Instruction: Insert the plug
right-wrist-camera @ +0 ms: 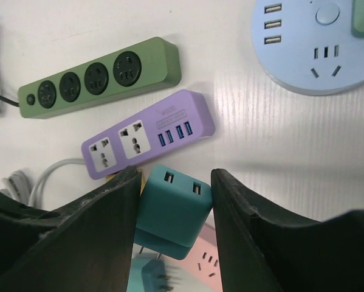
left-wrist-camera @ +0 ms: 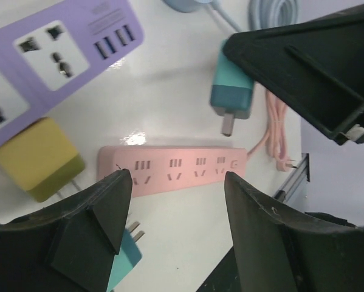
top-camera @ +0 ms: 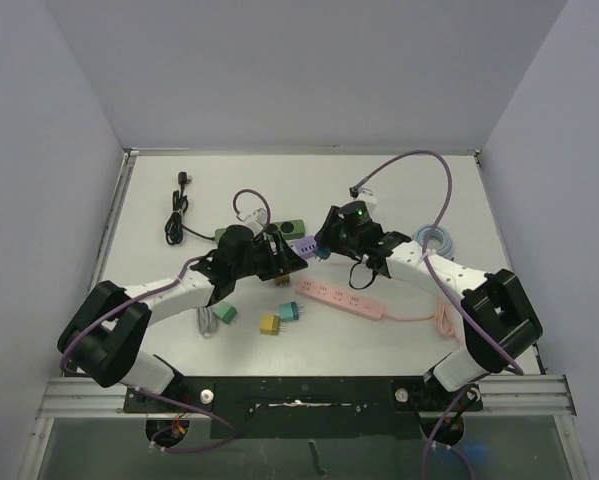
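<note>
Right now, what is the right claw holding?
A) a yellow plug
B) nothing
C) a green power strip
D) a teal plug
D: the teal plug sits pinched between the two fingers of the right claw.

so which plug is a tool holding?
The teal plug with two USB slots, gripped by the right tool. The other teal plug, yellow plug and green plug lie loose.

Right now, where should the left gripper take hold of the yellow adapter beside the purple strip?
Probably pinch the yellow adapter across its blocky body's flat sides, from above. Its prongs stick out toward the pink strip, so leave that end free; the purple strip crowds the opposite side.
</note>
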`<state>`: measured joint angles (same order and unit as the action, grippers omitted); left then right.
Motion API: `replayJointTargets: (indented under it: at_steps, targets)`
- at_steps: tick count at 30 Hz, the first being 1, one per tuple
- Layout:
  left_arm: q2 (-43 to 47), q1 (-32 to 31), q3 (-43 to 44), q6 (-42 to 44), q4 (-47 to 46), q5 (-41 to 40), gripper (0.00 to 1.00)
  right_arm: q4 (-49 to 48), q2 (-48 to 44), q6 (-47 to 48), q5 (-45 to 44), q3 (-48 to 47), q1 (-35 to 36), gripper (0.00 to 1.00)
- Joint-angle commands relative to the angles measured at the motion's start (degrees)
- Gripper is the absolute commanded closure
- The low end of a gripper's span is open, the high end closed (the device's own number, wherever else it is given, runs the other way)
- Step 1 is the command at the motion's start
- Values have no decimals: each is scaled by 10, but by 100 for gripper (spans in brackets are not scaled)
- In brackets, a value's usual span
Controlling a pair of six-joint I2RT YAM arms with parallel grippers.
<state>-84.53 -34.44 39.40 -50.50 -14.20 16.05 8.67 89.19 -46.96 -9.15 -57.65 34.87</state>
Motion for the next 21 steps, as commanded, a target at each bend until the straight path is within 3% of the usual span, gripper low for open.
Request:
replayJointTargets:
  at_steps: [1,6,14,21]
  targets:
    - [26,-22,-13,-25,-151,-9,38,-78,-47,-74,16,25,3,60]
    - [19,-33,-34,-56,-227,-40,37,-87,-78,-116,17,40,11,60]
    - [7,-32,-43,-63,-309,-46,37,-57,-118,-94,32,46,4,56]
    - [-6,-32,-23,-39,-301,-27,37,-32,-143,-95,56,59,-1,54]
